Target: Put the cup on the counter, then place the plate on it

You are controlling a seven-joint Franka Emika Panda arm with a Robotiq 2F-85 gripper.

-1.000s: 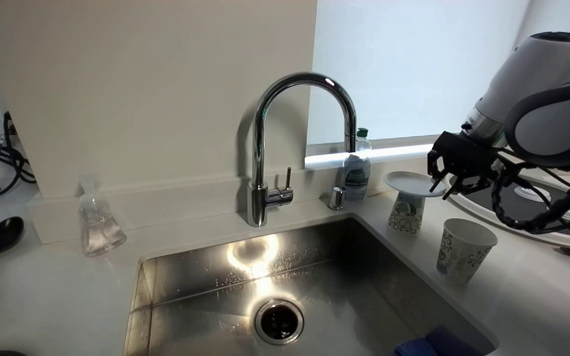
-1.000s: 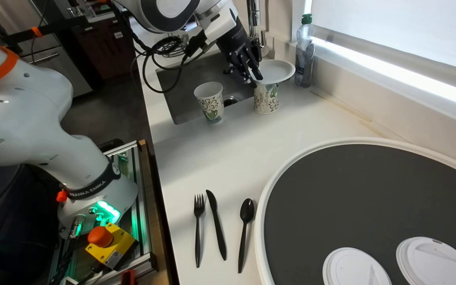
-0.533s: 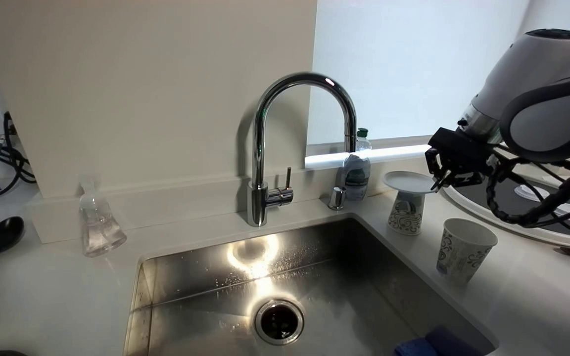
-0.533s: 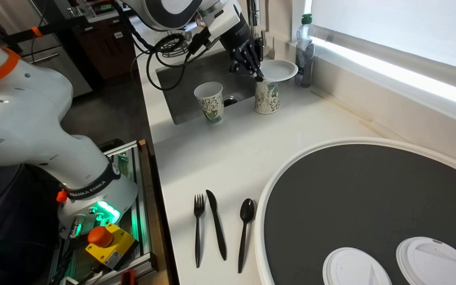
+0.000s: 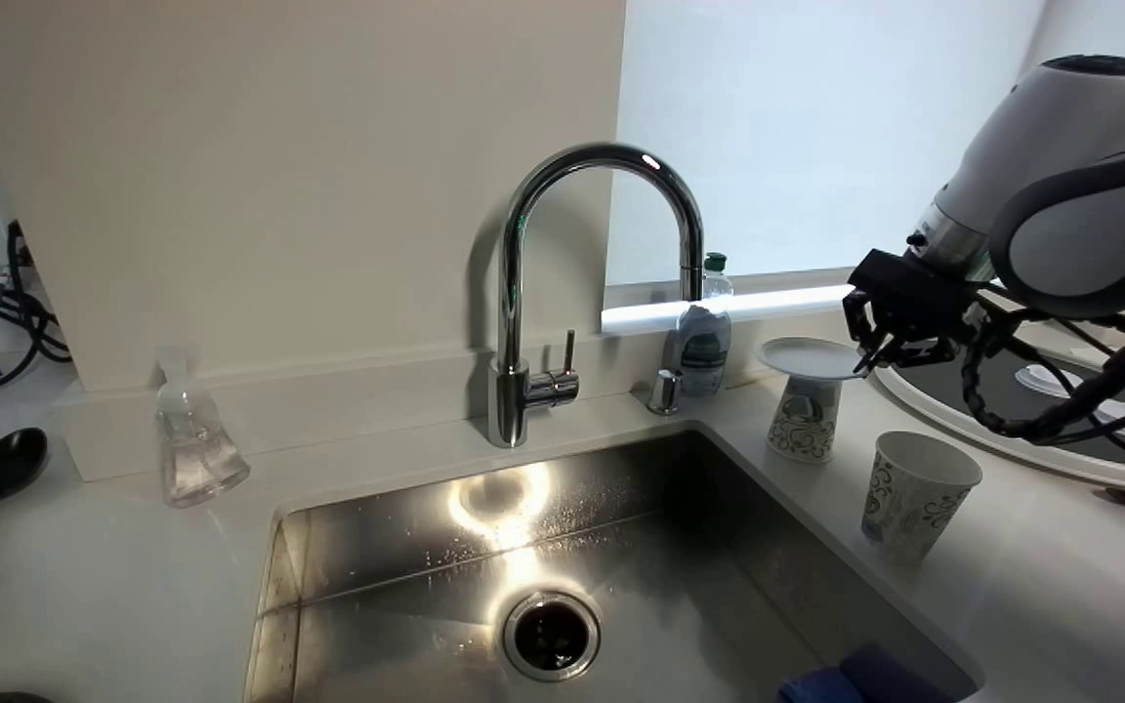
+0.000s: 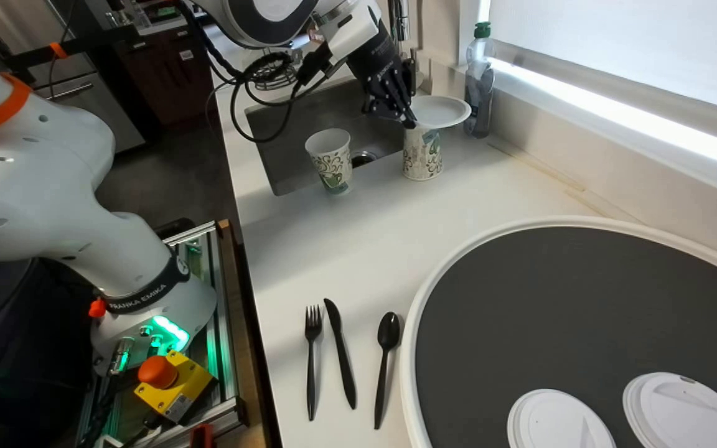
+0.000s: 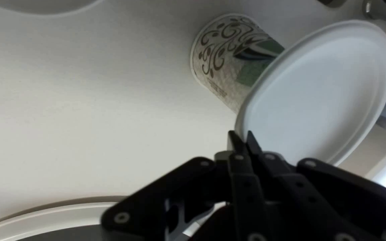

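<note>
White counter (image 6: 333, 255) bore the upside-down cup (image 7: 235, 58), and your claw (image 7: 242, 135) clamped the plate (image 7: 315, 95) at wrist-view eight o'clock, probably to centre it on top

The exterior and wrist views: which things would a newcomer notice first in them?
Likely the white plate on the patterned cup beside the sink, with the tool closed on the plate's rim. Then the curved chrome tap rising behind the sink. Last, the large round tray, bottom right in an exterior view.
</note>
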